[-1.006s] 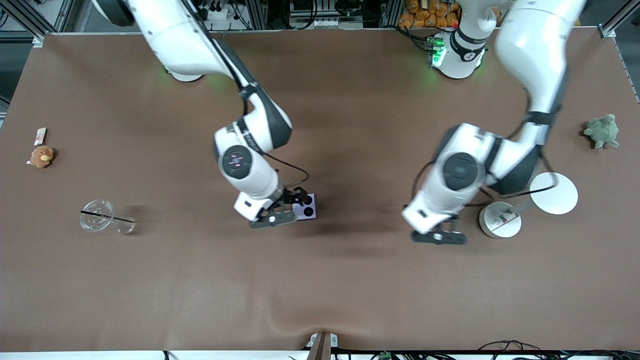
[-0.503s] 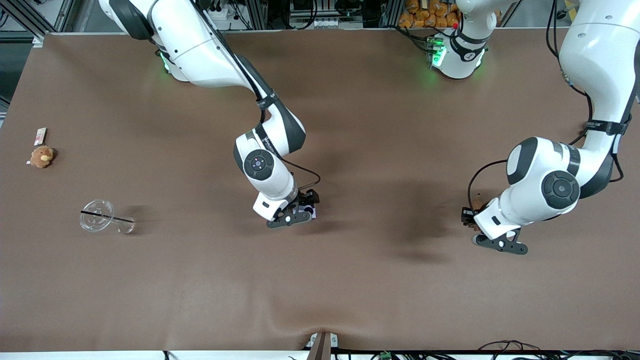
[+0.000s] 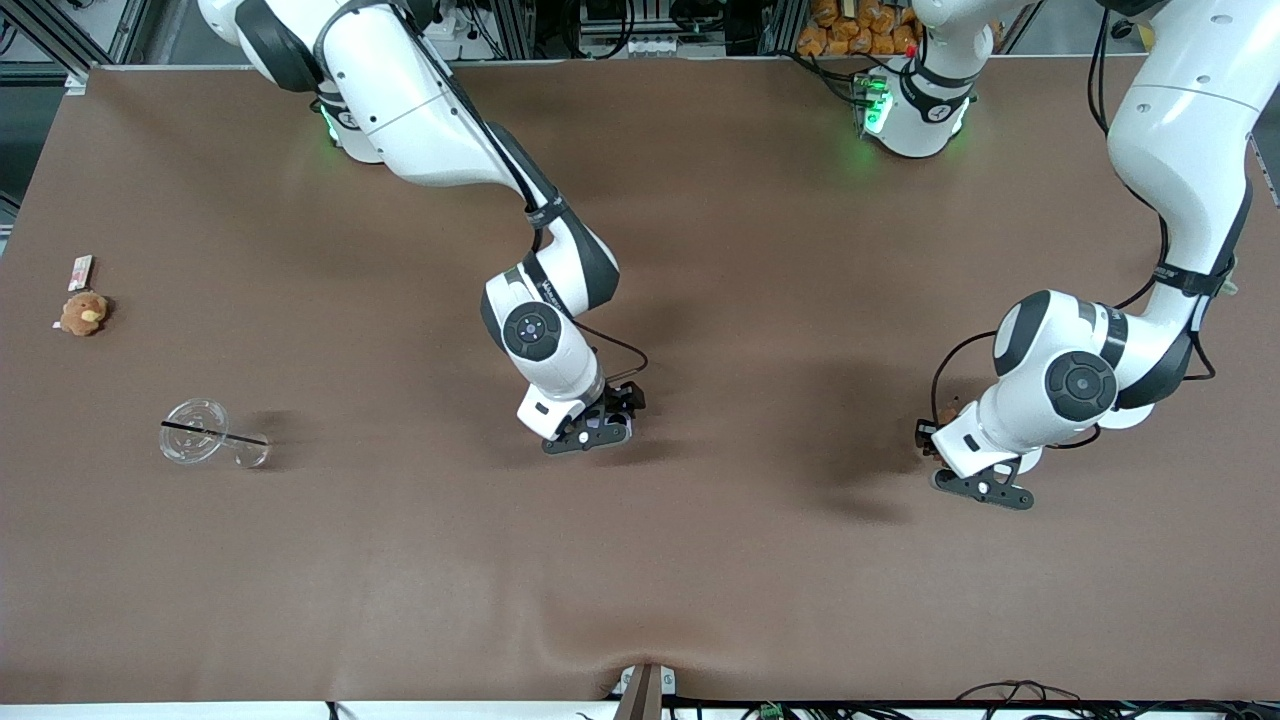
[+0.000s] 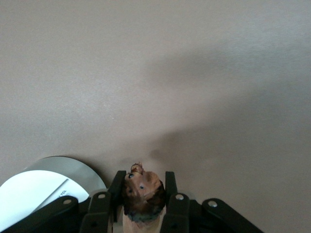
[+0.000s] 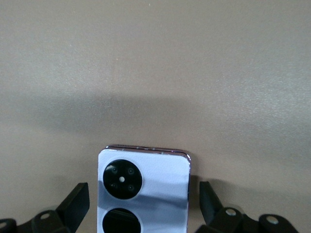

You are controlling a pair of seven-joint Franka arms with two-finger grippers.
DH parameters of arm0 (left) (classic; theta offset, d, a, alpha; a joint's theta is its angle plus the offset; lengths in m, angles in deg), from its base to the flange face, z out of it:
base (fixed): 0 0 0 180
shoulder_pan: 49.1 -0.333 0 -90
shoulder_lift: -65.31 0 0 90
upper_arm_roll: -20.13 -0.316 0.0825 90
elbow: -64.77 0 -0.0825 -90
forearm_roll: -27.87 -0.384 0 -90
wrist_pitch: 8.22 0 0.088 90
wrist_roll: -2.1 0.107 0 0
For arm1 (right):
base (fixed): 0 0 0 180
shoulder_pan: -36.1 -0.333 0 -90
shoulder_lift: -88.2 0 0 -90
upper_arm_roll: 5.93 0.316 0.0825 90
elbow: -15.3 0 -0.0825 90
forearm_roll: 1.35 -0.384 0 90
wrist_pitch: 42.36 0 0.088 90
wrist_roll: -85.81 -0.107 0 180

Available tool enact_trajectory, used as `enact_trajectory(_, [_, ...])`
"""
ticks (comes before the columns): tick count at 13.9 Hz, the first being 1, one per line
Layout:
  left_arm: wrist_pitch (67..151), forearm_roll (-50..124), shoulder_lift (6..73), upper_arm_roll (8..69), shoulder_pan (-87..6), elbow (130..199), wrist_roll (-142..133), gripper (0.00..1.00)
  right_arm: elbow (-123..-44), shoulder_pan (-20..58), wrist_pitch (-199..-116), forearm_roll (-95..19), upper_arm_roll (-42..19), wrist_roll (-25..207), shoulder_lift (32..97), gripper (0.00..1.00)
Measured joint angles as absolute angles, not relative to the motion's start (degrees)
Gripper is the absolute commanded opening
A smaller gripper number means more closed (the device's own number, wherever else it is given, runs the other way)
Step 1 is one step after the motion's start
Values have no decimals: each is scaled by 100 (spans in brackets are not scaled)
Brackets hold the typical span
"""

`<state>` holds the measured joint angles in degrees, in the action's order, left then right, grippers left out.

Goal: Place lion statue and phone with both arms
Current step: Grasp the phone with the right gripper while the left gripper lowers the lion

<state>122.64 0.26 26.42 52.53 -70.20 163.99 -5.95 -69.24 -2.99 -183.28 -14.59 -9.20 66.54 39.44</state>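
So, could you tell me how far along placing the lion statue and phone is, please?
Nothing looks finished yet. The left pincer is shut on the lion statue above the table, beside the lamp stand. The right pincer stands open around the phone mid-table. Releasing the lion and withdrawing both arms remain.

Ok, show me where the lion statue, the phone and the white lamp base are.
lion statue (image 4: 142,193): left wrist view, on its dark-maned face between the left gripper's fingers.
phone (image 5: 144,187): right wrist view, on its pale back beside the upper camera circle.
lamp base (image 4: 34,190): left wrist view, on its white round top.
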Motion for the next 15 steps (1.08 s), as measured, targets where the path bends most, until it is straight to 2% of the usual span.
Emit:
enact_trajectory(5, [12506,-509,2522,5224,-7023,16549,-1318,0,-6924,-310,-18328,-1459,-920,6482,3885,100])
enact_trajectory(6, [12515,-564,2506,5225,-7019,16561,-1421,0,-6924,-311,-18330,-1459,-920,6479,3868,89])
enact_trajectory(7, [12521,-586,2501,5226,-7018,16564,-1499,2,-6924,-313,-18370,-1453,-921,6478,3861,50])
enact_trajectory(8, [12521,-587,2500,5227,-7018,16564,-1547,41,-6928,-320,-18459,-1435,-921,6477,3861,39])
enact_trajectory(9, [12522,-588,2500,5227,-7018,16564,-1613,99,-6938,-328,-18578,-1410,-925,6472,3861,39])
enact_trajectory(13, [12531,-589,2498,5227,-7025,16554,-1950,100,-6934,-334,-18673,-1389,-968,6465,3857,40])
enact_trajectory(15, [12532,-589,2581,5253,-7030,16499,-1976,100,-6880,-307,-18241,-1388,-1171,6428,4027,42])
